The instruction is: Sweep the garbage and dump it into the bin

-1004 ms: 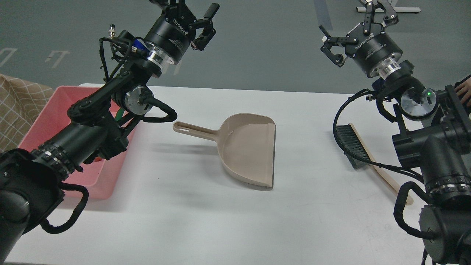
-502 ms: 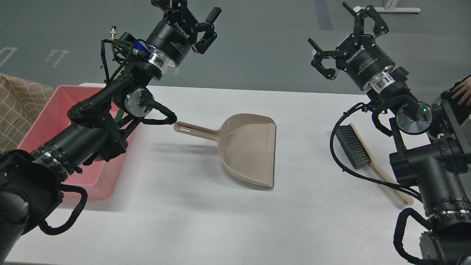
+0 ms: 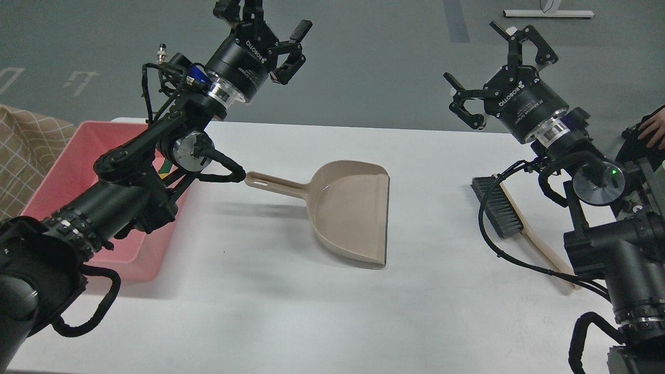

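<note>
A smooth white table point(image 3: 291, 311) is sitting on a grey floor point(image 3: 374, 57). The glossy pink bin point(image 3: 57, 171) is resting at the table's left edge; a bit of the garbage is showing. A beige plastic dustpan point(image 3: 353, 213) is lying mid-table, a black-bristled brush point(image 3: 499, 208) at right. The left gripper point(image 3: 267, 21) and right gripper point(image 3: 493, 67) are hanging raised, fingers spread, holding nothing.
</note>
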`<state>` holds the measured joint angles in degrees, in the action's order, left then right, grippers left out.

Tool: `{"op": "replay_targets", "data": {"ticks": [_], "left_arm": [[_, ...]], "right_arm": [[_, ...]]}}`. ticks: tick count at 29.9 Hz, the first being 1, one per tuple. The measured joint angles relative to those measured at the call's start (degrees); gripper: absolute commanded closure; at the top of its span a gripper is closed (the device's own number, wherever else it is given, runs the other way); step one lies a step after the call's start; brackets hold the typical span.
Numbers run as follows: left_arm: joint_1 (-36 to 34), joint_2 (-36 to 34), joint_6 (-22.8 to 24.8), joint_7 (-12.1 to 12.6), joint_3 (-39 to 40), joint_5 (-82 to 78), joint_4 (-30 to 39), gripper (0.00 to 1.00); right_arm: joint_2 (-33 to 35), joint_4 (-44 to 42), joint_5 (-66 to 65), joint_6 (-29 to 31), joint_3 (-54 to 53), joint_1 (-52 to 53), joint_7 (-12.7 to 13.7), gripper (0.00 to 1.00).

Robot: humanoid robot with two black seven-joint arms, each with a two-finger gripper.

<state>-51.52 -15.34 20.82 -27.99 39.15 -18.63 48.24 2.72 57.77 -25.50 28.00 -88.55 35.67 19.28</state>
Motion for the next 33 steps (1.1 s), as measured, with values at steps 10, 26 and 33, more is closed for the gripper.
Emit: {"op": "replay_targets", "data": {"ticks": [10, 26, 33], "left_arm": [[0.25, 0.08, 0.01, 0.0, 0.28, 0.09, 0.31, 0.02], [1.37, 0.48, 0.01, 0.0, 1.04, 0.18, 0.4, 0.02], [1.51, 0.49, 0.01, 0.0, 1.11, 0.45, 0.37, 0.02]], "right_arm": [[0.14, -0.08, 0.01, 0.0, -0.25, -0.05, -0.11, 0.0], [-0.17, -0.46, 0.02, 0.0, -0.83, -0.08, -0.91, 0.0], [-0.22, -0.63, 0.02, 0.0, -0.94, 0.2, -0.91, 0.0]]}}
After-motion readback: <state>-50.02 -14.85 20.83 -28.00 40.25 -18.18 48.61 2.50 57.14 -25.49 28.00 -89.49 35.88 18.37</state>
